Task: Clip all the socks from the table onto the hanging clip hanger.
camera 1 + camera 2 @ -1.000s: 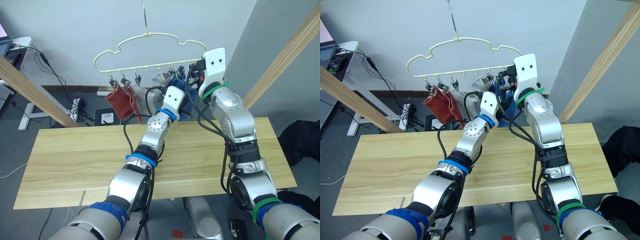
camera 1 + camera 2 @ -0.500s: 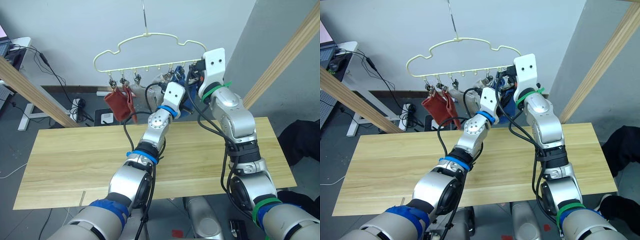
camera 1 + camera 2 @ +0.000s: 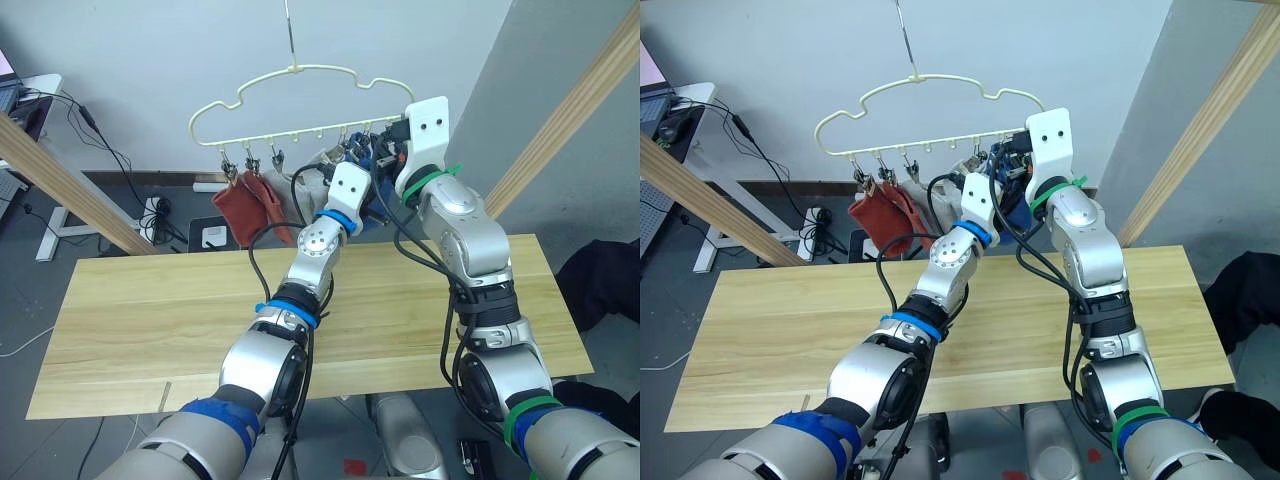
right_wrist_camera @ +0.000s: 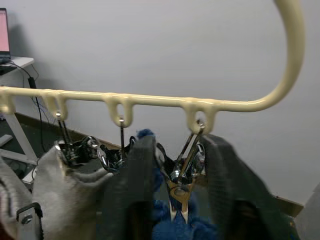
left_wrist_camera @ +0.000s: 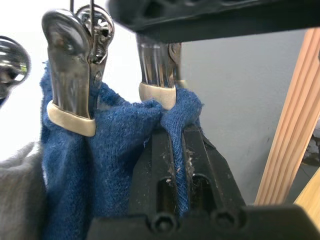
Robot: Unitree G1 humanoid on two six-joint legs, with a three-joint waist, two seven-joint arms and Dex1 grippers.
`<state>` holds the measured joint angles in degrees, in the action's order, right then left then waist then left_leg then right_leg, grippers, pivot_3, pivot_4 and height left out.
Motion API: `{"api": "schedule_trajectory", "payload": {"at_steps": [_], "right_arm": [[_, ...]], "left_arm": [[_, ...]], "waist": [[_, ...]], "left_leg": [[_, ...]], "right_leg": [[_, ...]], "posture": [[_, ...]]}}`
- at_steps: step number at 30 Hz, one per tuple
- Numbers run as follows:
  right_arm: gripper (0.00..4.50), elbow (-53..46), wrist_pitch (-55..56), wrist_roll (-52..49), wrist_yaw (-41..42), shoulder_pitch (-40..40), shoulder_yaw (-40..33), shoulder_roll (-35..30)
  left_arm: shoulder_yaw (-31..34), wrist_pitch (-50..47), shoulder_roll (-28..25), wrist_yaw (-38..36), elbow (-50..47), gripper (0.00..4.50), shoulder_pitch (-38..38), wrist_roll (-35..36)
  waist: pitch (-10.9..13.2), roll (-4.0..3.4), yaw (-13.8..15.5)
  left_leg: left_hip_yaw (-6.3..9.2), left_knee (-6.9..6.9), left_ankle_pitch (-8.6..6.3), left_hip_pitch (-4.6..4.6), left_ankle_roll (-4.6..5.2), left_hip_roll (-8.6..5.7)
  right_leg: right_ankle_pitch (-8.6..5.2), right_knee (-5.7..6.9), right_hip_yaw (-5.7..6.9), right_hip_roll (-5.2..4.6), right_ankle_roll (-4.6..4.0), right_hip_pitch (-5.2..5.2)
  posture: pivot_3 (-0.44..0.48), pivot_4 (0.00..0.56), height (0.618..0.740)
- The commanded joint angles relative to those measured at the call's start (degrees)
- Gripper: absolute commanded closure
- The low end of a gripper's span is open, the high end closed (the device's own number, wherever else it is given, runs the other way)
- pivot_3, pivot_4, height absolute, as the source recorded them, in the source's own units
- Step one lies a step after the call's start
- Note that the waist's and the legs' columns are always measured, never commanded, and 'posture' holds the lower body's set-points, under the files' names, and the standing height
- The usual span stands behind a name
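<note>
Pale-yellow wire clip hanger (image 3: 300, 105) hanging by a thin metal hook in front of a grey wall, above the far edge of the table (image 3: 130, 330); wavy top line, straight lower bar with a row of small silver clips. Swung slightly back toward the robot's right compared with half a second ago, the rust-red socks (image 3: 250, 205) now hanging a little further right under the leftmost clips. Soft knit, folded and limp.

Light grey sock (image 4: 70, 190) clipped near the middle of the bar. Blue socks (image 5: 95, 150) at the right end, fuzzy knit bunched under two shiny metal clips (image 5: 70, 75) with cream rubber tips. Light plank tabletop with visible grain, bare of socks.

Left gripper (image 5: 172, 175) raised up to the blue socks, higher than a second ago, black fingers pressed together with a fold of blue sock pinched between them, just under the second clip. Left arm stretched forward and up, forearm nearly straight.

Right gripper (image 4: 175, 200) held at the last clip (image 4: 187, 167) on the bar's right end, one blurred dark finger on either side of it; cannot tell whether squeezing or slack. Right arm bent sharply at the elbow, wrist raised beside the hanger's curved end, unchanged from before.
</note>
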<state>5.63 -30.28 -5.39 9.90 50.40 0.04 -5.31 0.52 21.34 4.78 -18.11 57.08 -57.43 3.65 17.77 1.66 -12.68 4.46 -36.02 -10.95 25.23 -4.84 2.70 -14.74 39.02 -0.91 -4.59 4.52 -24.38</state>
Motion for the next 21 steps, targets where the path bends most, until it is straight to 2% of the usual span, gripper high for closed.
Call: {"api": "schedule_trajectory", "payload": {"at_steps": [1,6,12,16,18,21], "right_arm": [[1.77,-4.17,-0.04,-1.11,-0.15,-0.18,-0.97,0.08],[0.02,-7.55,-1.52,-2.19,0.16,-1.28,-1.79,-0.58],[0.02,-15.36,-3.66,-5.06,4.13,-4.75,-2.25,-3.91],[0.02,-19.11,-3.39,-6.63,8.44,-7.13,-1.90,-7.98],[0.02,-20.90,-2.46,-7.08,12.75,-8.83,-1.13,-11.78],[0.02,-22.06,-0.23,-7.96,20.61,-11.66,-0.02,-18.34]], "left_arm": [[0.45,-0.24,0.69,-1.05,-1.32,3.43,-1.60,0.86],[-0.98,-0.68,-0.24,-1.29,-2.40,1.92,-0.23,-0.94],[-3.97,-4.04,-3.25,-4.35,-11.86,1.92,6.88,-2.64],[-6.87,-9.71,-7.30,-9.00,-26.55,1.92,16.08,-2.72],[-7.72,-14.67,-11.63,-12.27,-37.91,1.92,22.87,-1.97],[-5.70,-25.45,-20.41,-17.73,-53.81,1.92,32.09,2.00]], "waist": [[0.00,0.00,0.00],[0.00,0.00,0.02],[0.00,0.00,0.01],[-0.01,-0.02,-0.06],[-0.01,-0.02,-0.07],[-0.05,-0.08,-0.20]], "left_leg": [[0.00,0.00,0.00,0.00,0.00,0.00],[0.00,0.00,0.00,0.00,0.00,0.00],[0.00,0.01,0.00,0.00,0.00,0.00],[0.01,0.00,0.00,-0.01,-0.01,0.01],[0.01,0.00,0.01,-0.03,-0.01,0.01],[0.01,0.03,0.01,-0.05,-0.01,0.02]], "right_leg": [[0.00,0.00,0.00,0.00,0.00,0.00],[0.00,0.00,0.01,0.00,0.00,0.00],[0.00,0.02,0.00,0.00,0.00,0.00],[0.00,0.05,0.00,0.00,-0.01,0.00],[0.00,0.06,-0.01,0.00,-0.01,0.00],[0.01,0.06,-0.04,0.00,-0.01,0.00]], "posture": [[-0.349,0.278,0.689],[-0.340,0.275,0.689],[-0.335,0.273,0.689],[-0.324,0.262,0.689],[-0.318,0.256,0.689],[-0.296,0.233,0.689]]}}
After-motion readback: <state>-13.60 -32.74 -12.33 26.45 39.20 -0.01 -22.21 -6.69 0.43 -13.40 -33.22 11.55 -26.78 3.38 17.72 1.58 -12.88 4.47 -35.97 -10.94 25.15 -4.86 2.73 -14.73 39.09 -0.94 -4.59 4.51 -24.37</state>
